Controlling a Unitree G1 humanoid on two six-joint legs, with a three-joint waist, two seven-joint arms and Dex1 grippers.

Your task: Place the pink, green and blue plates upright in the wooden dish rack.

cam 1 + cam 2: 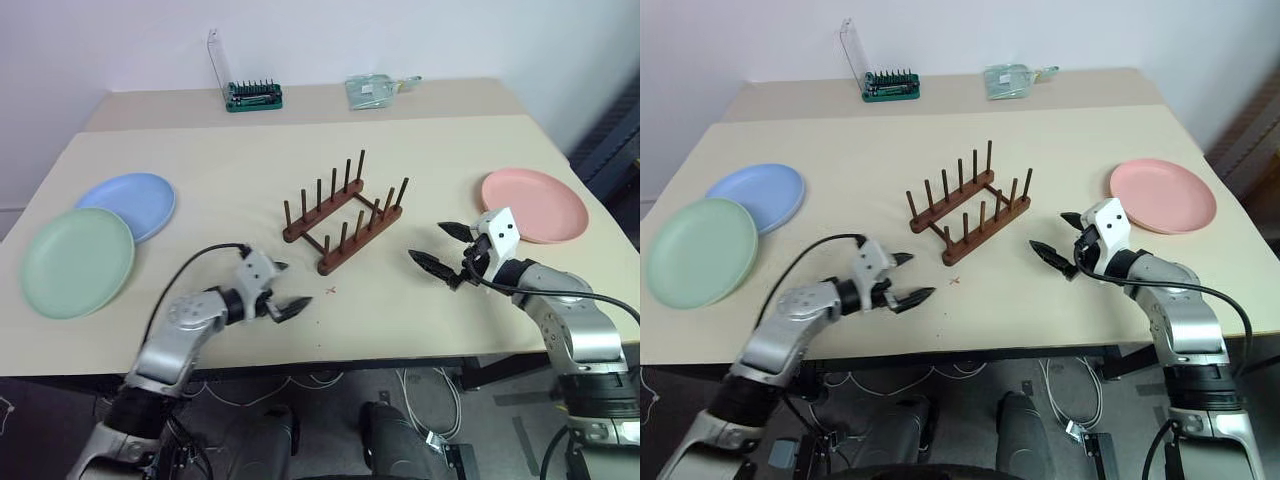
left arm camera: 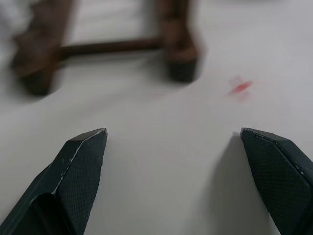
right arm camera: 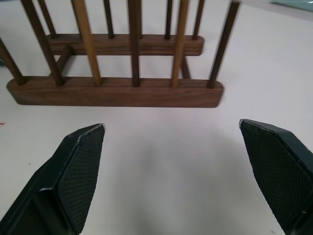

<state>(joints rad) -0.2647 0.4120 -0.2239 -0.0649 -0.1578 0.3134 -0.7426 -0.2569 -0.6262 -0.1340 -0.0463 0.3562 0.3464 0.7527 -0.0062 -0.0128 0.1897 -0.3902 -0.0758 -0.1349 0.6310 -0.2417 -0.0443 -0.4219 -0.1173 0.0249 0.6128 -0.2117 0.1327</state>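
The wooden dish rack (image 1: 345,212) stands empty in the middle of the table, its pegs upright. The green plate (image 1: 77,261) lies flat at the left edge, and the blue plate (image 1: 132,204) lies just behind it, their rims meeting. The pink plate (image 1: 534,204) lies flat at the far right. My left gripper (image 1: 284,290) hovers open just above the table, in front and to the left of the rack. To the right of the rack (image 3: 117,90) my right gripper (image 1: 437,246) is open too, aimed at it. Neither gripper holds anything.
On the far table a green-based holder with a clear panel (image 1: 252,95) stands beside a clear plastic bag (image 1: 372,90). A small red mark (image 1: 331,290) is on the tabletop in front of the rack. The table's front edge runs just under both arms.
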